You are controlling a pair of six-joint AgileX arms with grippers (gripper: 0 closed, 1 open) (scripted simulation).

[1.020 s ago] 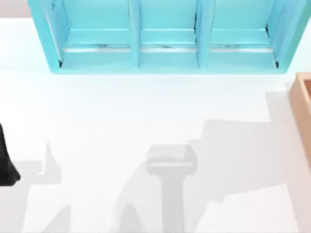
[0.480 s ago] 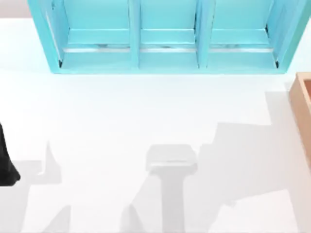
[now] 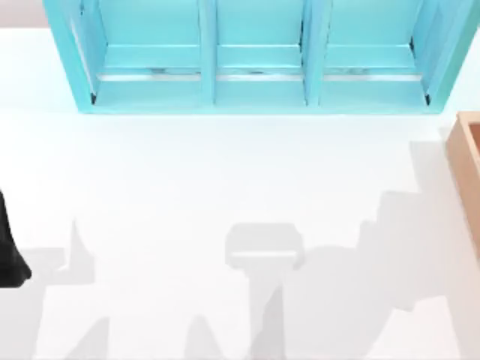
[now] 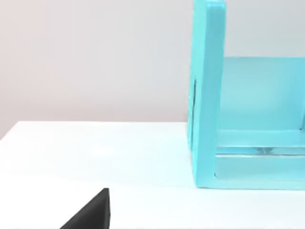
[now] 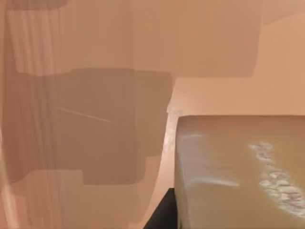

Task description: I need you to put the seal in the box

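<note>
Two arms on the rig, one parked, one at work.

Far left: left arm is a black shape at the left edge of the counter, about halfway down the top view, well apart from everything else. Its wrist view shows a black wedge of the left tool low over the white counter. Whether this tool is clenched or released, cannot tell.

Centre, far side: light-blue shelf unit, three bays side by side, standing on the counter and spanning most of its width. From the left wrist its end wall stands upright, with a pale grey wall behind the counter.

Centre, near side: grey shadows on the white surface, one a blocky T-shape, a broader patch to its right reaching toward the right edge.

Far right: the box, tan salmon-brown, thick straight wall, cut off by the right edge of the top view, just below the shelf unit's right corner and apart from it.

Right wrist view looks down into the box; salmon-brown inner surfaces take up the background, with stepped shadows lying across them. The seal sits close under the camera: tan cuboid block, whitish speckled mark on the upward face toward one end. It hangs above the box's inside, not resting on the floor. Right tool shows as a dark sliver hard against the seal's side and is grasping the seal.
</note>
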